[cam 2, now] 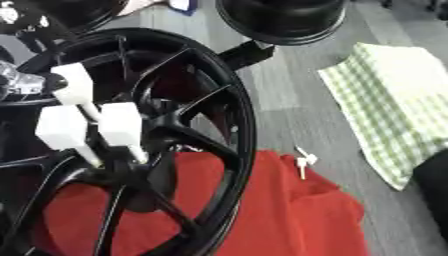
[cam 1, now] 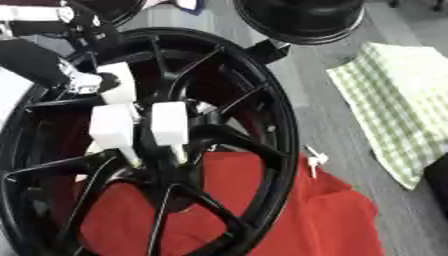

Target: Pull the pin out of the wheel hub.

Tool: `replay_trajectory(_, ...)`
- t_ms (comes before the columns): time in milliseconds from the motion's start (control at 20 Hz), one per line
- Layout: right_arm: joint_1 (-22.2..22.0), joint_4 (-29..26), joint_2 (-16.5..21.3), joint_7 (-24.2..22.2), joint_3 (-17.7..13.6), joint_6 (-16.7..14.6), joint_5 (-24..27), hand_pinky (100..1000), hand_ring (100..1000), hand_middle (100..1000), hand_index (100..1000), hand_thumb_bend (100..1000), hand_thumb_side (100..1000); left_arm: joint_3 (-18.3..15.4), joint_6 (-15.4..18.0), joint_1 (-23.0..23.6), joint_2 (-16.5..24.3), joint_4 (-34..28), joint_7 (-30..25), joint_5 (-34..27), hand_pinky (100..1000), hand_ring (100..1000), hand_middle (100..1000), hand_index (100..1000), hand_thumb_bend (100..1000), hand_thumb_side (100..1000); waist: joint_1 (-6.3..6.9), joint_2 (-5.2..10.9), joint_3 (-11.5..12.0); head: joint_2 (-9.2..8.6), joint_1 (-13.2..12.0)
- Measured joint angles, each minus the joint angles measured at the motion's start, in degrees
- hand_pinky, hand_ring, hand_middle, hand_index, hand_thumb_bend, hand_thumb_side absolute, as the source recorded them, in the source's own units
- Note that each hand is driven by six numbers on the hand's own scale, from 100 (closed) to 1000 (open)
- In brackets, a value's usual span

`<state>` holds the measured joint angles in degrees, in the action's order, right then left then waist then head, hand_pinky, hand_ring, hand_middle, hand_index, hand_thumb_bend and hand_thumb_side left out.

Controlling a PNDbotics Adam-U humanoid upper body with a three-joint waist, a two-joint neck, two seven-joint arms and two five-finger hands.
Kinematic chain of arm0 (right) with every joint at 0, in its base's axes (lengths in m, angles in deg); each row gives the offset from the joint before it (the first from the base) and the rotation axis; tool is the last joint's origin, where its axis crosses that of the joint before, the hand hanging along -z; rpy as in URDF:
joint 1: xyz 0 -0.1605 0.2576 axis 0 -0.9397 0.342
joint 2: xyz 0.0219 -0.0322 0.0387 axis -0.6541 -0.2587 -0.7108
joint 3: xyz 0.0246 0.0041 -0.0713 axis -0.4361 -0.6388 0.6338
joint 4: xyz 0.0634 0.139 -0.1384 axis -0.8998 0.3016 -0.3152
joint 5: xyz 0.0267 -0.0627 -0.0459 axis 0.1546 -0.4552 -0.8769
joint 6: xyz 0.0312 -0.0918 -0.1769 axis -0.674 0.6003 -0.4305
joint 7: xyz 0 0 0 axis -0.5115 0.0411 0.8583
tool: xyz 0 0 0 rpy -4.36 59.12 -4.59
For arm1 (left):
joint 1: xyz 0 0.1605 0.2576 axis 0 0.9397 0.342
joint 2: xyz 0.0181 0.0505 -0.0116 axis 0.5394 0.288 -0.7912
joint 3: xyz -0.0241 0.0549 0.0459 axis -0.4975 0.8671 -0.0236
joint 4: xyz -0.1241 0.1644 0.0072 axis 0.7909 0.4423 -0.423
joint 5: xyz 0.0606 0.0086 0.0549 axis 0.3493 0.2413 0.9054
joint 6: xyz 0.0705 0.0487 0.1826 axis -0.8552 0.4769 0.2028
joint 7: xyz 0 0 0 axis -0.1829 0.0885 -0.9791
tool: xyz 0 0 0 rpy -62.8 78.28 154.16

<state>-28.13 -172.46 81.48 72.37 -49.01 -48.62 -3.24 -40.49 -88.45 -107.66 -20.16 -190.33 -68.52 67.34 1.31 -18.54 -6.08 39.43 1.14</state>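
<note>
White block-headed pins stand in the middle of a black wheel (cam 1: 284, 150), two of them side by side and slightly apart, a third higher up and behind them. Thin pale tips at their lower ends reach the centre where the spokes meet, at the wheel hub (cam 1: 162, 172). The left arm (cam 1: 35, 60), black with silver parts, comes in from the upper left corner and crosses over the wheel's rim. The wheel fills the left half of both views, its slender spokes fanning out from the hub to a broad black rim. It rests on a red cloth (cam 1: 341, 220) that spreads out to the lower right over a grey carpeted floor. A small white pin-like object (cam 2: 303, 161) lies just beside the wheel's rim, at the upper edge of the red cloth. To the right, well apart from the wheel, lies a green and white checked cloth (cam 1: 402, 100). A round black object (cam 1: 302, 20) stands near the top edge, just beyond the wheel.
</note>
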Motion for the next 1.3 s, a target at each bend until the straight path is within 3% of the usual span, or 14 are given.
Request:
replay_trajectory(950,0.16,0.01,-0.07,0.02,0.02,-0.02,0.24,810,711,612,681,100,665,1.22,2.26,-0.21,-1.66,4.03,-3.49,3.58,802,806,836,884,317,392,0.04,-0.82,-0.53,-0.27,-0.49)
replay_trajectory(1300,0.16,0.02,-0.10,0.02,0.02,-0.02,0.42,810,711,612,682,100,665,1.22,2.84,-0.21,-1.67,4.36,-4.53,3.92,765,735,753,825,304,390,-0.04,-0.86,-0.43,-0.34,-0.32)
